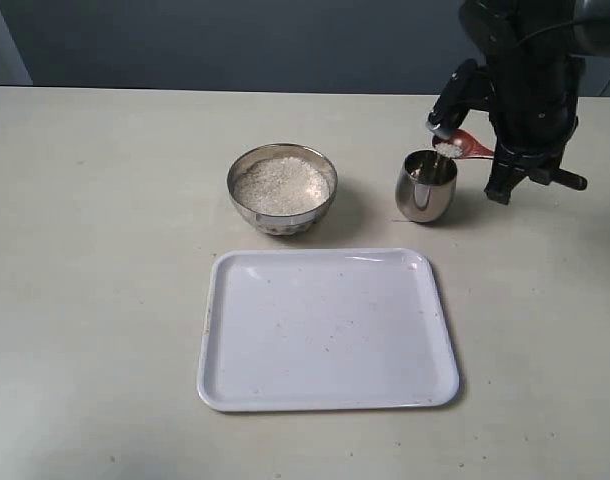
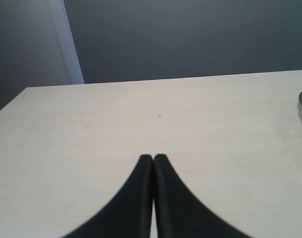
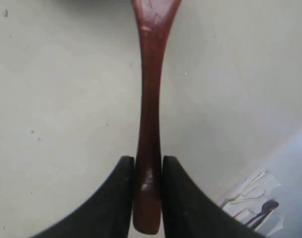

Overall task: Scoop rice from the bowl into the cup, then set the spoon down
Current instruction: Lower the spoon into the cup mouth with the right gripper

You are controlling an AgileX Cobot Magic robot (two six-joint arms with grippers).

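Pale table [image 1: 85,300] holds a white tray [image 1: 330,400] nearer than the cup [image 1: 425,195], with the bowl [image 1: 282,222] of rice [image 1: 281,183] just left of the cup. Above the cup's rim, the right gripper [image 3: 148,161] clamps the spoon [image 1: 469,146] by its handle. The left gripper [image 2: 153,157] is pressed closed, empty.

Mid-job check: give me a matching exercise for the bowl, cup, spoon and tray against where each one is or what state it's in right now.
Things:
1. bowl
2. cup
3. spoon
4. tray

Places or states:
A. white and flat, nearer the exterior camera than the rest
B. handle clamped in the right gripper
C. holds a heap of rice
D. stands right of the bowl, under the spoon's tip

Pairs: 1-C, 2-D, 3-B, 4-A
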